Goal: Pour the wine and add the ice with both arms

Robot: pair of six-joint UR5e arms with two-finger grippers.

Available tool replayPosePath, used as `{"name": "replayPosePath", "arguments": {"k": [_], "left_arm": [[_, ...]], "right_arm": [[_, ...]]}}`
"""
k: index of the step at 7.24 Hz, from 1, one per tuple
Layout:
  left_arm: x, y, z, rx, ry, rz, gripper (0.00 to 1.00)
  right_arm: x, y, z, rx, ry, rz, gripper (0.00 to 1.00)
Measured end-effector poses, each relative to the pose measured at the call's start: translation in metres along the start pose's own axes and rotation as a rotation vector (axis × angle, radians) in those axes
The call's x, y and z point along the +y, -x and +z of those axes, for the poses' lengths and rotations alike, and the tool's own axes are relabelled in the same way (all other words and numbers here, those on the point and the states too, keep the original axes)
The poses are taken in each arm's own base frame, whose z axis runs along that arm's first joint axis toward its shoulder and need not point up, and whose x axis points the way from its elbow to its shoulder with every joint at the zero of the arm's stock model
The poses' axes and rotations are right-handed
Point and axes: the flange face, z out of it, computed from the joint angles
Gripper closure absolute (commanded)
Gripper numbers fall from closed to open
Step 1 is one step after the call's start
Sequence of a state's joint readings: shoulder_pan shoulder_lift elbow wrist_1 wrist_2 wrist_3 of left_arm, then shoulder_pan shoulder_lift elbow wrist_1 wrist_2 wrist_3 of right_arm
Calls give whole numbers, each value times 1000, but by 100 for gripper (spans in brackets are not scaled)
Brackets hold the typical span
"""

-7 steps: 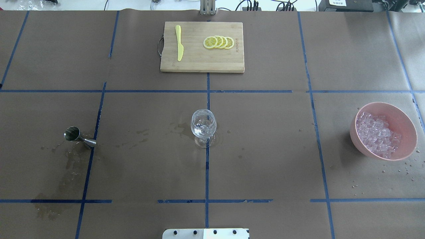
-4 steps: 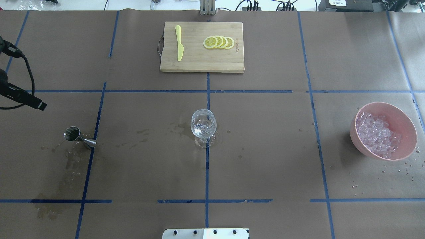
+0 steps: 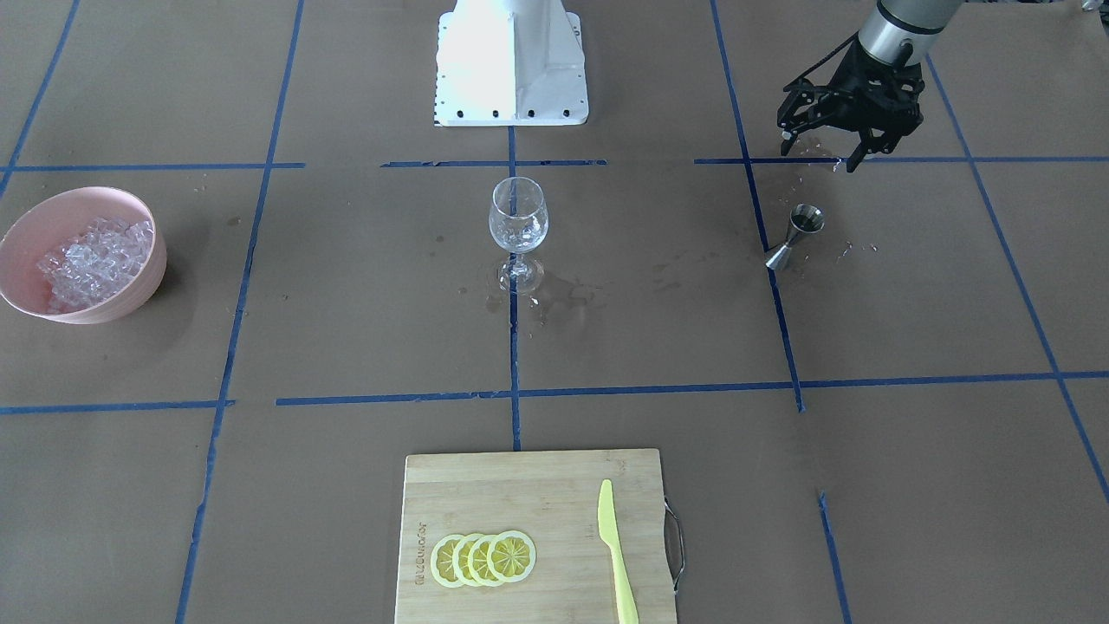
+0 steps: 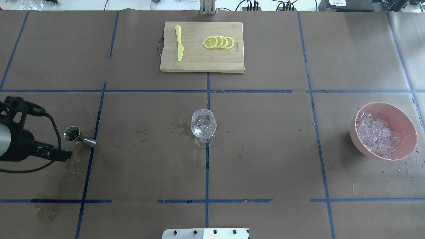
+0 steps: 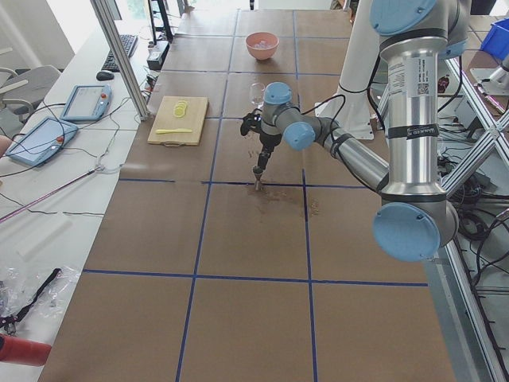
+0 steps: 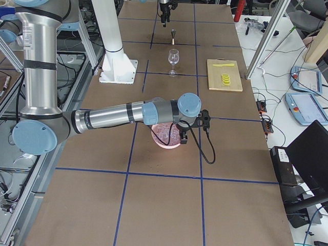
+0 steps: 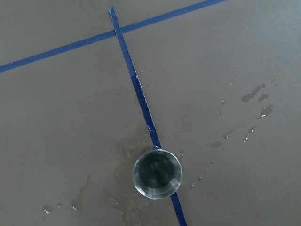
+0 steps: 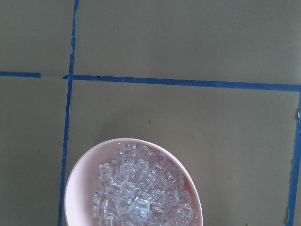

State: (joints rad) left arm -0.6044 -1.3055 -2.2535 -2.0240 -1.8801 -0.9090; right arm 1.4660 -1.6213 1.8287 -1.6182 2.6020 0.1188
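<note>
A steel jigger (image 3: 801, 230) stands on a wet patch left of centre; it also shows in the overhead view (image 4: 74, 135) and from straight above in the left wrist view (image 7: 156, 173), where its cup looks dark inside. My left gripper (image 3: 819, 149) is open and empty, hanging above the table just short of the jigger. A clear wine glass (image 4: 203, 124) stands upright at the centre. The ice (image 4: 377, 134) lies heaped in a pink bowl (image 4: 403, 119) at the right and fills the bottom of the right wrist view (image 8: 138, 193). My right gripper (image 6: 183, 137) hangs over the bowl; I cannot tell whether it is open.
A wooden cutting board (image 4: 199, 63) at the far side carries a yellow knife (image 4: 179, 43) and lemon slices (image 4: 219, 42). Wet stains (image 4: 69, 166) spread near the jigger and the glass. The base plate of a white post stands at the near edge.
My left arm came in from the left edge and moved down toward the jigger. Jigger, glass and bowl have not moved.
</note>
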Motion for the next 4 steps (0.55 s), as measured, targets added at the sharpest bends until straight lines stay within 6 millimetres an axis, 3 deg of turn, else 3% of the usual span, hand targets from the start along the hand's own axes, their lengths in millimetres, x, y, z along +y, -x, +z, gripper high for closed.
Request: {"name": "replayPosePath", "arguments": {"k": [1,4], "left_arm": [[32,8,2,17,-48,-37,1],[90,-10,41,-18,-165,-197,3]], "right_arm": [[1,-1,1,0,2,3,0],[3,-2,2,-7,6,8,0]]}}
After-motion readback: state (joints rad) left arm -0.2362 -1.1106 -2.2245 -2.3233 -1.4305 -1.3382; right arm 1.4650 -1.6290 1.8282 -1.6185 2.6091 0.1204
